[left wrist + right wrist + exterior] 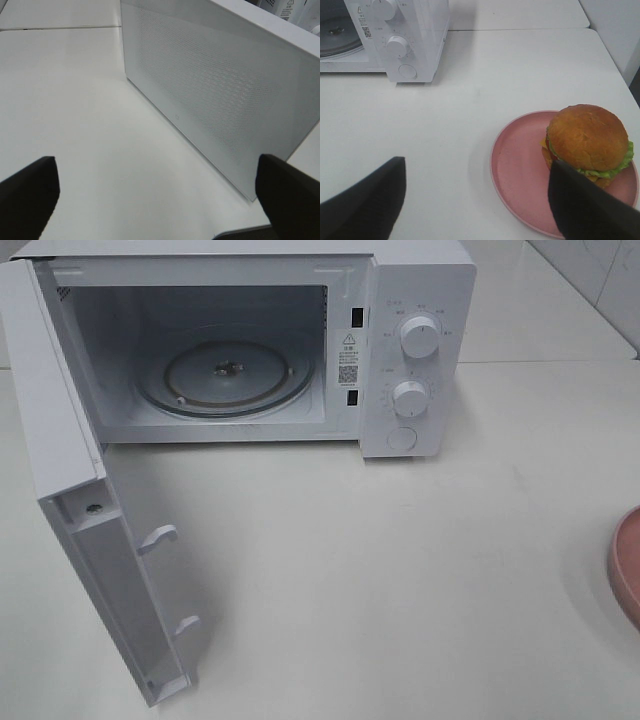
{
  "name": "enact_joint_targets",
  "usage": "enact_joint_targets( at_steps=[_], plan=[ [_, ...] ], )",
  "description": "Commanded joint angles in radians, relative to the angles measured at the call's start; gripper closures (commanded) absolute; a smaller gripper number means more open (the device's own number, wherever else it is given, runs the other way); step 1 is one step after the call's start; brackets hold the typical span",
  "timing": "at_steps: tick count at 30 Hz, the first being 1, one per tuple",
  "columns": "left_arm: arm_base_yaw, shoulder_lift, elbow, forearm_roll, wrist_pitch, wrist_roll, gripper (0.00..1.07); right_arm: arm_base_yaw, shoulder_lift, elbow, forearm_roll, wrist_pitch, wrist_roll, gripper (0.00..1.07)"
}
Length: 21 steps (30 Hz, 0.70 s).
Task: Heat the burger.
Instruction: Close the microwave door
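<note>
In the right wrist view the burger (pixel 587 137), a golden-brown bun with lettuce and cheese showing at its edge, sits on a pink plate (pixel 515 165). My right gripper (pixel 477 165) is open just short of it, one finger (pixel 585 205) overlapping the plate's near rim and nothing between the fingers. The white microwave (pixel 440 280) stands at the back with its door (pixel 70 440) swung wide open, its glass turntable (pixel 225 375) bare. My left gripper (pixel 156 165) is open and faces the door's perforated outer face (pixel 215 95). Neither gripper shows in the exterior high view.
Only a sliver of the pink plate (pixel 627 565) shows at the right edge of the exterior high view. The open door juts toward the front left. Two knobs (pixel 418 337) and a round button (pixel 401 438) sit on the microwave's right panel. A tiled wall lies behind at the right.
</note>
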Motion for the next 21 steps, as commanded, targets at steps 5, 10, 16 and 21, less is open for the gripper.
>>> enact_joint_targets(
  at_steps=[5,10,16,21],
  plan=[
    [0.004,-0.017,0.003,-0.005,-0.009,0.001,0.07,-0.008,-0.027,0.004,0.005,-0.007,-0.014,0.31],
    [0.004,-0.017,0.003,-0.005,-0.009,0.001,0.07,-0.008,-0.027,0.004,0.005,-0.007,-0.014,0.31],
    [0.004,-0.017,0.003,-0.005,-0.009,0.001,0.07,-0.008,-0.027,0.004,0.005,-0.007,-0.014,0.31],
    [0.004,-0.017,0.003,-0.005,-0.009,0.001,0.07,-0.008,-0.027,0.004,0.005,-0.007,-0.014,0.31]
  ],
)
